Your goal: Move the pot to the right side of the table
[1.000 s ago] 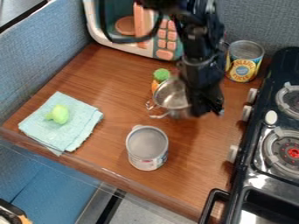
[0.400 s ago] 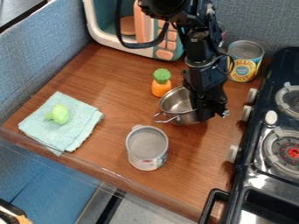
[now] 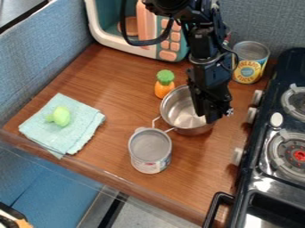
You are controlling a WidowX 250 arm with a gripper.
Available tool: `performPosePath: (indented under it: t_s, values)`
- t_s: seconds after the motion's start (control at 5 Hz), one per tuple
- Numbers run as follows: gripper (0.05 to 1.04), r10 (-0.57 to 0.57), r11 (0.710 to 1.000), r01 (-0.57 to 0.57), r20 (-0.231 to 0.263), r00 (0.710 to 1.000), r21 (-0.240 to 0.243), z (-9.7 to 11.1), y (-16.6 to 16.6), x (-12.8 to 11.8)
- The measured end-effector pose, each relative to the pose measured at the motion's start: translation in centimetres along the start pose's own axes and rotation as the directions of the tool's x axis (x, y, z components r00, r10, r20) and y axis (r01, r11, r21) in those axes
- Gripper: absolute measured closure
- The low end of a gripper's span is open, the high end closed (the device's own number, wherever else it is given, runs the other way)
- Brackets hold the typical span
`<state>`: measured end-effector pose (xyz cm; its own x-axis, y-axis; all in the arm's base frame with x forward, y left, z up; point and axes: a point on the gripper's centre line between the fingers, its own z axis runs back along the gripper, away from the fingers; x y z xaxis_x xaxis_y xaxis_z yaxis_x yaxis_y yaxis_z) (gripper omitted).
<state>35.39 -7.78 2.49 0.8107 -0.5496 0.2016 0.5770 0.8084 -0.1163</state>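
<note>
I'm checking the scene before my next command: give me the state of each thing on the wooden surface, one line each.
Pot: upright, uncovered, gripper at its right side
Front can: upright
Back can: upright
Cloth: folded, spread low
Green toy: resting on cloth
Orange toy: upright, green top up

Your black arm (image 3: 205, 53) comes in from the top edge, right of centre, its cable (image 3: 142, 43) looping out to one side; your gripper (image 3: 210, 116) hangs steeply down, mid-view.
</note>
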Motion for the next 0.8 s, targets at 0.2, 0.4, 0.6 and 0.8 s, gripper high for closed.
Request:
performPosePath:
  t_s: [0.2, 0.4, 0.6, 0.8]
  values:
    - [0.223, 0.023, 1.0, -0.023, 0.011, 1.0, 0.01, -0.5, 0.0, -0.3]
    - [0.072, 0.074, 0.995, -0.075, 0.016, 0.997, 0.063, 0.4, 0.2, -1.5]
    - [0.076, 0.19, 0.971, -0.201, 0.092, 0.978, 0.132, 3.7, 1.3, -3.6]
    - [0.082, 0.332, 0.926, -0.344, 0.097, 0.938, 0.157, 4.8, 2.7, -6.4]
